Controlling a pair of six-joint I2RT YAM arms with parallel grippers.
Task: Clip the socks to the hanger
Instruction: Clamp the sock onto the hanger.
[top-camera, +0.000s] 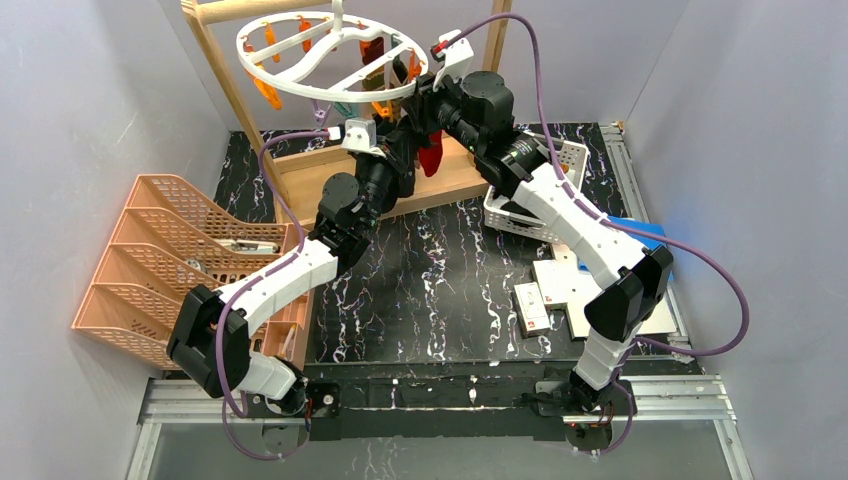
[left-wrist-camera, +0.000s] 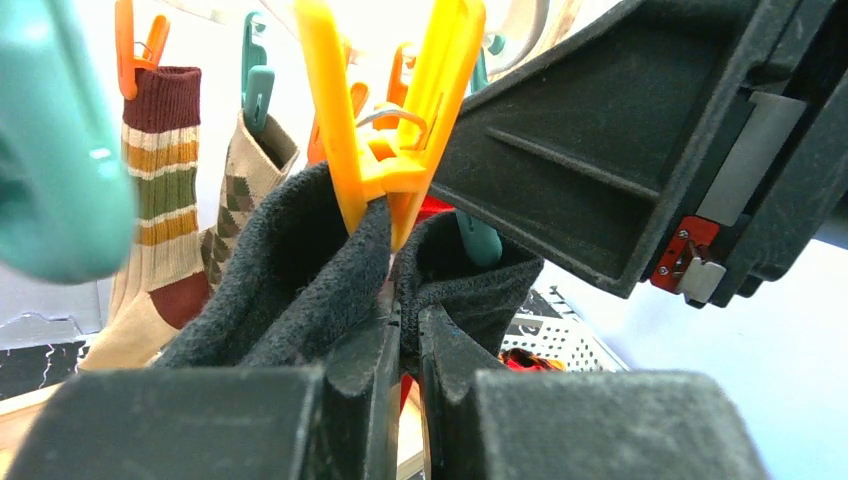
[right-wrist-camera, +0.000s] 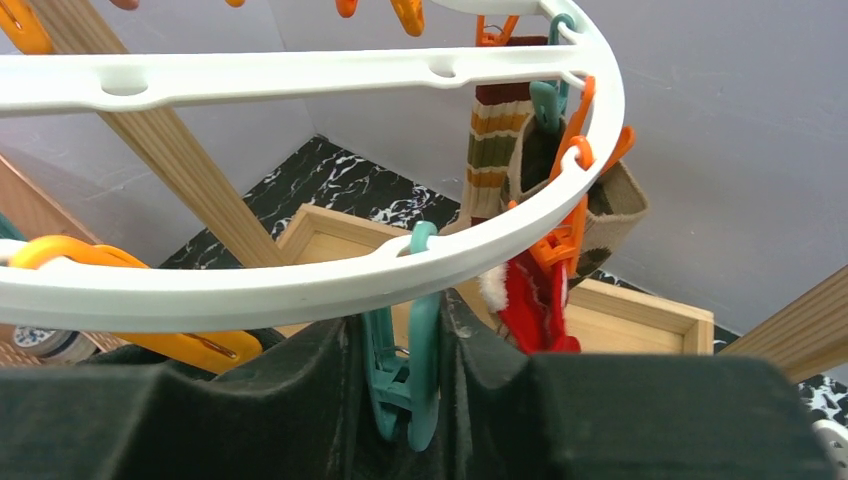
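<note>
The hanger, a white ring with orange, yellow and teal clips, hangs from the wooden frame at the back. My left gripper reaches up under it and is shut on a black sock. The sock's top edge sits at the tips of a yellow clip. My right gripper is just under the ring, with its fingers pressed on both handles of a teal clip. A striped sock, an argyle sock and a red sock hang clipped nearby.
An orange lattice rack stands at the left. A white perforated basket sits behind the right arm, with red fabric in it. White boxes and sheets lie at the right. The wooden frame's base is under the hanger.
</note>
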